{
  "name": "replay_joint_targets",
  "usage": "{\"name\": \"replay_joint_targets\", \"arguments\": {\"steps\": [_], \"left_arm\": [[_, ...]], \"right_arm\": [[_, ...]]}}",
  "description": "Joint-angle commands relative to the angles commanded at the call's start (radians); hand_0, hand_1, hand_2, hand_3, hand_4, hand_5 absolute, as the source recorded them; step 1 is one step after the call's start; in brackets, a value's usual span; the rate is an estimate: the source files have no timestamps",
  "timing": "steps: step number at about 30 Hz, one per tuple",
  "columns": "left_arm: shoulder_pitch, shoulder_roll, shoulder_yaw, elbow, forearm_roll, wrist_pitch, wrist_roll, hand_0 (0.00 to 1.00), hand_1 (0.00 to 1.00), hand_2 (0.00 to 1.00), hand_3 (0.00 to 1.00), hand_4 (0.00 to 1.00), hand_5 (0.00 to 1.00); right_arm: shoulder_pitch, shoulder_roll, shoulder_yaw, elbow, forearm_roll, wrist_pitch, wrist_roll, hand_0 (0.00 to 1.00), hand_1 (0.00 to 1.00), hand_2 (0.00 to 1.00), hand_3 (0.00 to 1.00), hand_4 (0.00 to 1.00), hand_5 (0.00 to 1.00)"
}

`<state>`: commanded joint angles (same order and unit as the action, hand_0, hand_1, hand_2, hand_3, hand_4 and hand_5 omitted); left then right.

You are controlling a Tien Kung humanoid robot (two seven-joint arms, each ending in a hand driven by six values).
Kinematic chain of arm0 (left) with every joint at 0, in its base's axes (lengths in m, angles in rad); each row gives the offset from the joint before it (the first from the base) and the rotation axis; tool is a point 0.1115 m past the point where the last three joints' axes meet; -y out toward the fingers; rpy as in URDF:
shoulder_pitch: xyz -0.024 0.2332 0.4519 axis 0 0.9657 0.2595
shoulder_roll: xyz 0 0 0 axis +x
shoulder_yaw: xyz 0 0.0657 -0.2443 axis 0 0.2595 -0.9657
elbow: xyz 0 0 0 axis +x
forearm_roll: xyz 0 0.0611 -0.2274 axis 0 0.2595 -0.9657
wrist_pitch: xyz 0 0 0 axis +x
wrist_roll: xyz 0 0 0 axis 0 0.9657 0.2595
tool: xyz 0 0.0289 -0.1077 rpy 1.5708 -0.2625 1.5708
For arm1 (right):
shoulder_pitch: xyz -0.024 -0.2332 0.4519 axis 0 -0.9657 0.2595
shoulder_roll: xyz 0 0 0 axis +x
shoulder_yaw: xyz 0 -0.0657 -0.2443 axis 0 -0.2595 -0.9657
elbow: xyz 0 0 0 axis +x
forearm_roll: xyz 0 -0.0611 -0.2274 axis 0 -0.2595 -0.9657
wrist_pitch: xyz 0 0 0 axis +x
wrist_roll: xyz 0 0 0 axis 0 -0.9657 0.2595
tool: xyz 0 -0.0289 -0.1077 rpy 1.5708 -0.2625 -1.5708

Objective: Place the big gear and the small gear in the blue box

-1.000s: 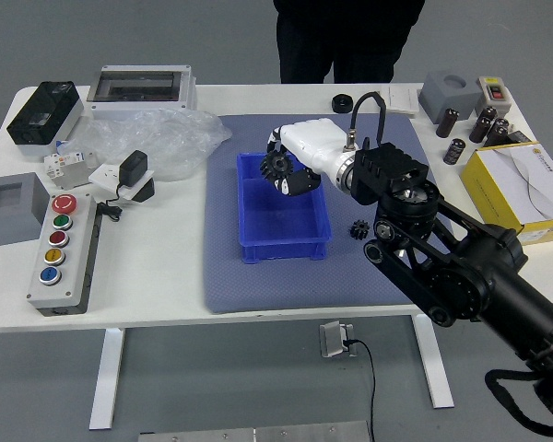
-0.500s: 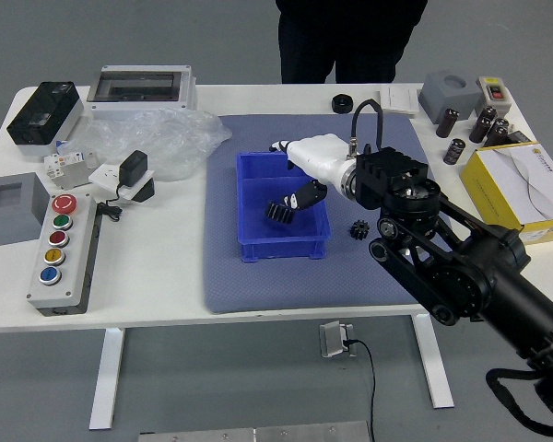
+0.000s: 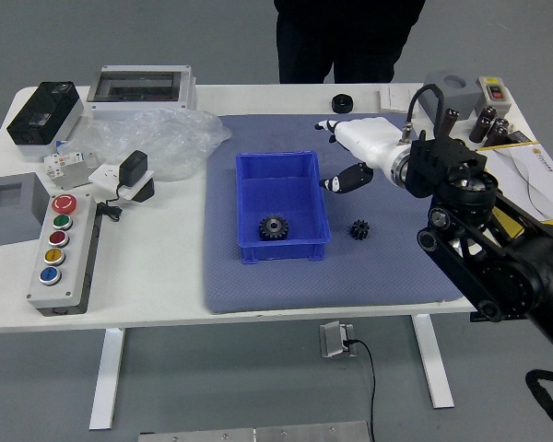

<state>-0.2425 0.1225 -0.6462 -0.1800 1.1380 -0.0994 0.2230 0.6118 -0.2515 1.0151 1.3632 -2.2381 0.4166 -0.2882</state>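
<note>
My right hand (image 3: 339, 157) is over the mat just right of the blue box, fingers spread and holding nothing. The blue box (image 3: 278, 187) stands on the blue-grey mat in the middle of the table. Inside it, near its front wall, lies the big dark gear (image 3: 274, 227). Outside the box, to its right on the mat, is the small black gear (image 3: 359, 230). My left hand is out of view.
A black round part (image 3: 342, 103) sits at the mat's far edge. On the left are a button panel (image 3: 64, 253), grey blocks and a plastic bag (image 3: 152, 143). At right are a yellow box (image 3: 535, 189) and dark cylinders. A person stands beyond the table, hands unseen.
The right hand has let go of the big gear, which dropped into the blue box and now lies flat near its front. The hand and arm have moved right, off the box.
</note>
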Motion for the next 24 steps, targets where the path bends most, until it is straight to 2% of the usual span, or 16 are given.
{"name": "replay_joint_targets", "arguments": {"steps": [2,3,7,9,16,24], "left_arm": [[-0.001,0.001,-0.002,0.0,0.0,0.0,-0.001,0.778,0.747,0.738,0.677,0.561,0.247],[-0.002,0.001,-0.003,0.0,-0.001,0.001,-0.001,0.778,0.747,0.738,0.677,0.561,0.247],[-0.002,0.002,-0.005,0.0,-0.002,0.001,-0.002,0.778,0.747,0.738,0.677,0.561,0.247],[-0.002,0.002,-0.007,0.0,-0.001,0.001,-0.001,0.778,0.746,0.738,0.677,0.56,0.246],[-0.002,0.002,-0.009,0.0,-0.002,0.002,-0.002,0.778,0.747,0.738,0.677,0.561,0.246],[-0.002,0.005,-0.012,0.0,0.0,0.002,-0.002,0.779,0.747,0.738,0.676,0.56,0.246]], "right_arm": [[-0.018,-0.019,0.003,0.003,0.0,0.004,-0.002,0.802,0.689,0.738,0.833,0.793,0.341],[-0.028,-0.029,0.004,0.004,-0.001,0.006,-0.003,0.791,0.679,0.718,0.732,0.781,0.333],[-0.057,-0.048,0.001,-0.001,-0.011,0.015,-0.008,0.791,0.679,0.718,0.732,0.781,0.333],[-0.067,-0.054,-0.003,-0.005,-0.016,0.02,-0.01,0.78,0.675,0.71,0.697,0.768,0.322],[-0.086,-0.059,-0.008,-0.017,-0.028,0.03,-0.013,0.776,0.67,0.705,0.665,0.761,0.316],[-0.096,-0.046,-0.021,-0.029,-0.03,0.037,-0.016,0.774,0.668,0.705,0.664,0.756,0.313]]}}
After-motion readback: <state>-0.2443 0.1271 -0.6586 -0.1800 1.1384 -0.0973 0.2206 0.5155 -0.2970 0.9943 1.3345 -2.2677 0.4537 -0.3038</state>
